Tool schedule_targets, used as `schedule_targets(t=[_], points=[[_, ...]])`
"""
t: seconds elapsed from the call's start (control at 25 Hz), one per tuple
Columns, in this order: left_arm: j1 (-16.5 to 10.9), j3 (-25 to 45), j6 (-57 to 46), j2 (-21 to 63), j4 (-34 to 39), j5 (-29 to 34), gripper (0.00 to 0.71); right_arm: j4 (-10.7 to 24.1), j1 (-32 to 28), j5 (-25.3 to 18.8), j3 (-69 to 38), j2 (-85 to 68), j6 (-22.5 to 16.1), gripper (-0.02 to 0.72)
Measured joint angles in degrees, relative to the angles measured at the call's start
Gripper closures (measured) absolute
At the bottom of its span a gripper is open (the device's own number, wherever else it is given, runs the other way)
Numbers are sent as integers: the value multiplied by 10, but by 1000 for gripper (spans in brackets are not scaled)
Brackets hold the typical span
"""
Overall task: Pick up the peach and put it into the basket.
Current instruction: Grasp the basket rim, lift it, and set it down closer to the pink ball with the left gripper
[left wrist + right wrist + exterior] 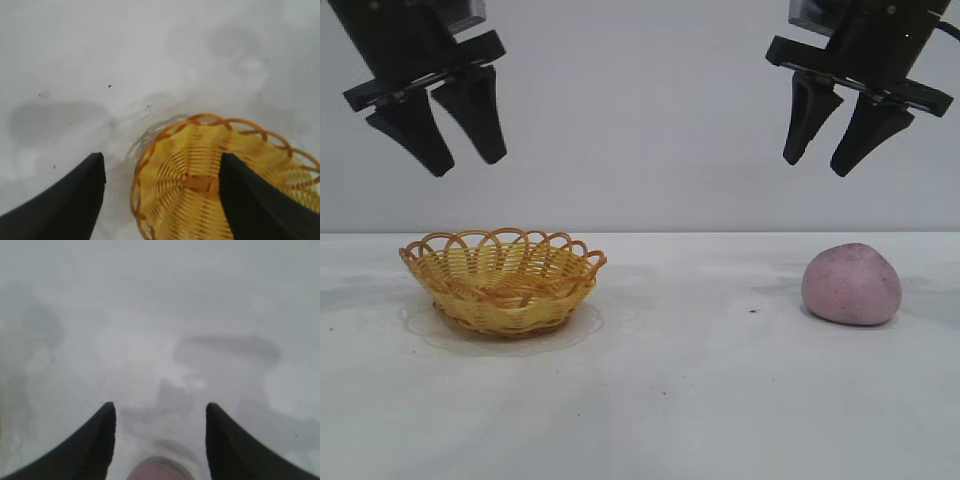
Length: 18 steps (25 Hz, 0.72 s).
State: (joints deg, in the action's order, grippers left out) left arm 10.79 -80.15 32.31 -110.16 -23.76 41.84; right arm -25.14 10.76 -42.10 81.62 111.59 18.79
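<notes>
Woven yellow basket (503, 282) sits well apart from lumpy pink-purple peach (851, 285); both grippers' fingers parted, empty

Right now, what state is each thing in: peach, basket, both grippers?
peach: resting on the table, on the right side, untouched.
basket: upright on the table's left side, empty.
left gripper: open, holding nothing, raised above the basket.
right gripper: open, holding nothing, raised above the peach.
</notes>
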Motion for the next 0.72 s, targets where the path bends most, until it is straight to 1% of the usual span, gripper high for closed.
schedule_targets(t=[0.12, 0.24, 0.36, 0.48, 0.56, 0.72], points=[[6, 0, 24, 0, 26, 5, 280, 0, 0, -3, 0, 0, 1, 333], [23, -14, 33, -11, 54, 20, 280, 0, 0, -4, 0, 0, 1, 333], [37, -41, 30, -41, 95, 62, 280, 0, 0, -7, 0, 0, 1, 333], [40, -59, 14, -69, 128, 94, 280, 1, 0, -9, 0, 0, 1, 333], [40, -70, 9, -80, 144, 99, 280, 1, 0, -11, 0, 0, 1, 333], [40, -96, 6, -99, 147, 101, 280, 1, 0, -12, 0, 0, 1, 333]])
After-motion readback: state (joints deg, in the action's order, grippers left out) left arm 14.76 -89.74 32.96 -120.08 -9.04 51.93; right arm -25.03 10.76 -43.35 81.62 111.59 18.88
